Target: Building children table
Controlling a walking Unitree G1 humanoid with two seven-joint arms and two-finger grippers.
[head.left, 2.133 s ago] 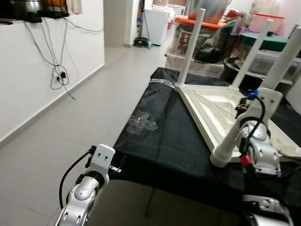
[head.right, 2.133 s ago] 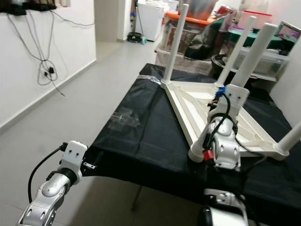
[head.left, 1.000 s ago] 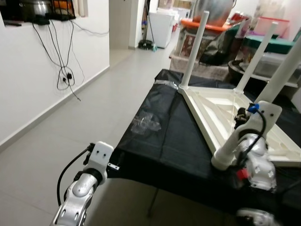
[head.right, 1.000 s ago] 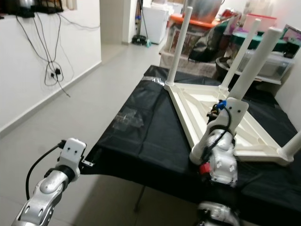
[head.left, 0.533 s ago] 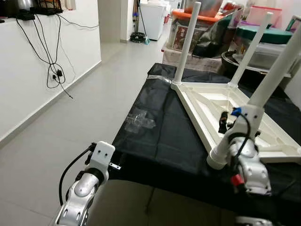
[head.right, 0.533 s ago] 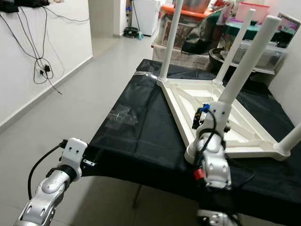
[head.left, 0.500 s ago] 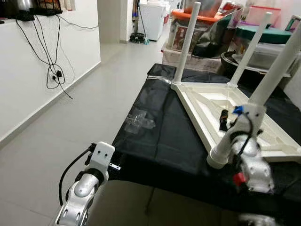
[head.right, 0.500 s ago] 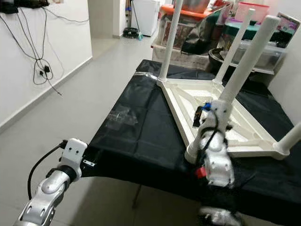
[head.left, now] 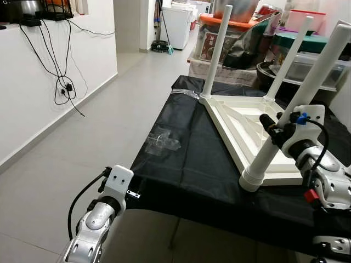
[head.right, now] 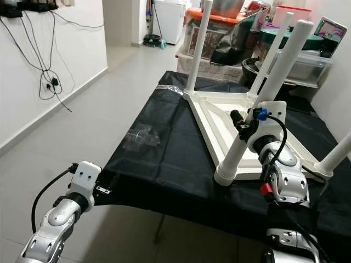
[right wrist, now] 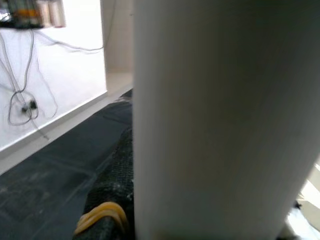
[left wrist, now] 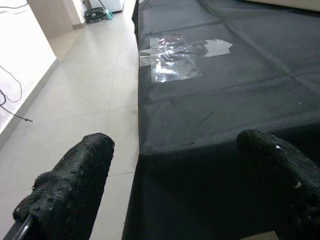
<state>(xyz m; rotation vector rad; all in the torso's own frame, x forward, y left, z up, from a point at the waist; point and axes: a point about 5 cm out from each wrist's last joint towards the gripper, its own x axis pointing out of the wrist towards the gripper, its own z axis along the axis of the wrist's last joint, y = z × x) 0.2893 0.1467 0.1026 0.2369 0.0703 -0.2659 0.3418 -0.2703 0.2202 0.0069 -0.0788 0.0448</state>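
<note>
tabletop (head.left: pixel 249 129): 1 | table legs (head.left: pixel 216 52): 4, far-right one partly cut off | patches of clear tape: 2 | grippers (head.left: pixel 270 127): 2

Silver jointed arms, white wrist housings, black looping cables; right arm (head.left: pixel 321 175) red and blue fittings.

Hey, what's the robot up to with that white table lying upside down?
A white children's table lies upside down on a black-covered work table, its legs pointing up. The right pincer is closed around the nearest leg, part-way up it. The left pincer hangs open by the near edge of the black cover, holding nothing. Strips of clear tape are stuck on the cover.
</note>
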